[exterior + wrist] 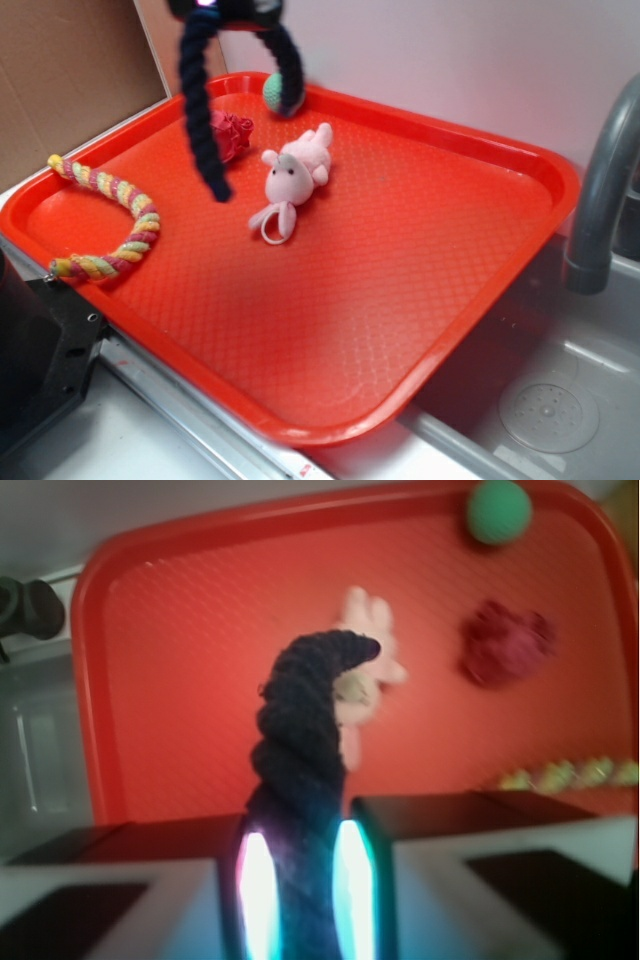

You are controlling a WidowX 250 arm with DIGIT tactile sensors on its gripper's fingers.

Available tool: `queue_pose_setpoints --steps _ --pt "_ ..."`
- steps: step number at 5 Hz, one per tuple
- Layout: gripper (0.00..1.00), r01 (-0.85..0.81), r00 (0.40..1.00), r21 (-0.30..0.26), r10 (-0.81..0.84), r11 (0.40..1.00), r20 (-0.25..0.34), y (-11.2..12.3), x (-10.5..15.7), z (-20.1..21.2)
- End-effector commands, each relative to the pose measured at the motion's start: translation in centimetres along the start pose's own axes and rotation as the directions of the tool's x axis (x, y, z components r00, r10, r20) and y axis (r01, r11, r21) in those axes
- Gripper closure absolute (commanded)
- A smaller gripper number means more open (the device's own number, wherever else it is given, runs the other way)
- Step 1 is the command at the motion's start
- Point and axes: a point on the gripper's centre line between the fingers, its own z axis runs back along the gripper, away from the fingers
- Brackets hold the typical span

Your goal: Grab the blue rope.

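Observation:
The blue rope [203, 110] is a thick dark navy twisted rope hanging in the air above the red tray [470, 260]. My gripper [225, 8] at the top edge of the exterior view is shut on its middle. One end dangles down to just above the tray and the other end [287, 70] hangs in front of a green ball. In the wrist view the blue rope [305, 740] rises between the two glowing pads [258, 890] of my gripper [303, 900], clamped tight.
On the tray lie a pink plush toy [290, 178], a crumpled red cloth [230, 132], a green ball [274, 92] at the far rim and a pink, yellow and green twisted rope [115, 225] curled at the left. A grey faucet [600, 190] and sink stand to the right.

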Motion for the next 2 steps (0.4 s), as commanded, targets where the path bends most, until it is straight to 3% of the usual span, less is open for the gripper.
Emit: queue_pose_setpoints --steps 1,2 --pt "1.0 -0.109 0.992 -0.072 0.114 0.991 0.06 2.67 -0.29 1.09" --pt "1.0 -0.137 0.989 -0.033 0.138 0.99 0.053 2.82 0.29 1.22"
